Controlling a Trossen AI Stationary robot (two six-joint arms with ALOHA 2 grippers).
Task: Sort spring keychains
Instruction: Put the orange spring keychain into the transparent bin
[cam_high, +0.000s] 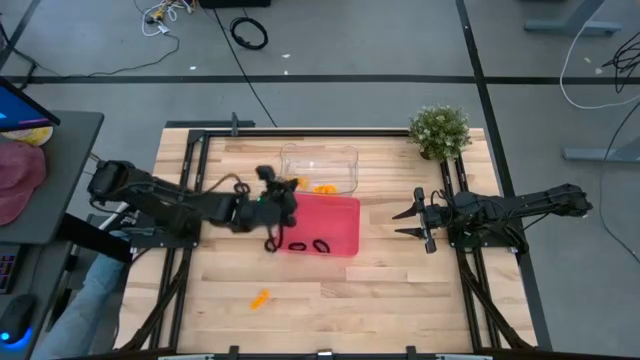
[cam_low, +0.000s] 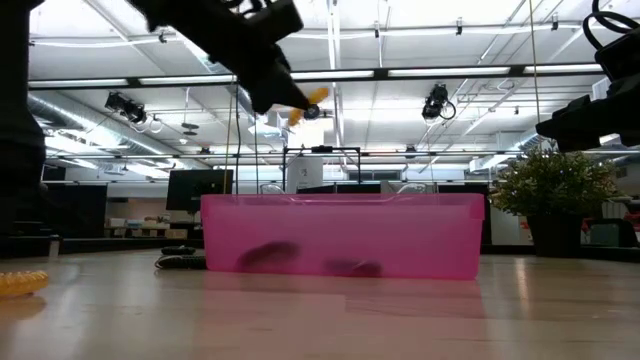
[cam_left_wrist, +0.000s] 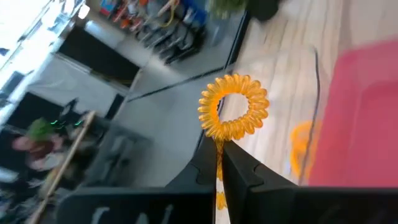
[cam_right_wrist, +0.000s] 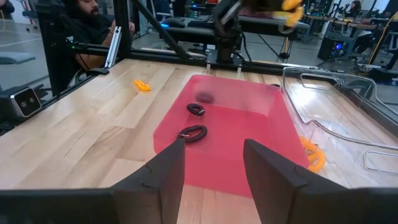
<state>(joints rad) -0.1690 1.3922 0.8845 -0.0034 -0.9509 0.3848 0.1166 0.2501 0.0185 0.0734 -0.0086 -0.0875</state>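
1. Left gripper (cam_high: 290, 186) is up in the air over the pink tray's (cam_high: 345, 230) 10 o'clock corner, right by the clear bin (cam_high: 318, 153)
2. It's clamped tight on an orange coil (cam_left_wrist: 234, 107): the wrist view shows the ring pinched at its lower edge between the two closed fingers (cam_left_wrist: 244, 171), the loop standing free above them
3. From the low view that same coil (cam_low: 313, 97) hangs high above the tray (cam_low: 340, 235), well clear of its rim
4. Two black coils lie in the tray, one (cam_high: 298, 246) toward 7 o'clock and one (cam_high: 321, 245) just beside it at about 6; the right wrist view picks them out too (cam_right_wrist: 196, 109) (cam_right_wrist: 193, 132)
5. Orange coils (cam_high: 325, 188) sit in the clear bin at its 6 o'clock edge, touching the wall next to the tray
6. One more orange piece (cam_high: 260, 297) lies alone on the table (cam_high: 400, 290), well off at 7 o'clock from the tray
7. Right gripper (cam_high: 407, 222) waits at 3 o'clock of the tray, fingers partly open and empty
8. A potted plant (cam_high: 440, 130) stands at the table's 1 o'clock corner
9. No brand, label or readable writing anywhere
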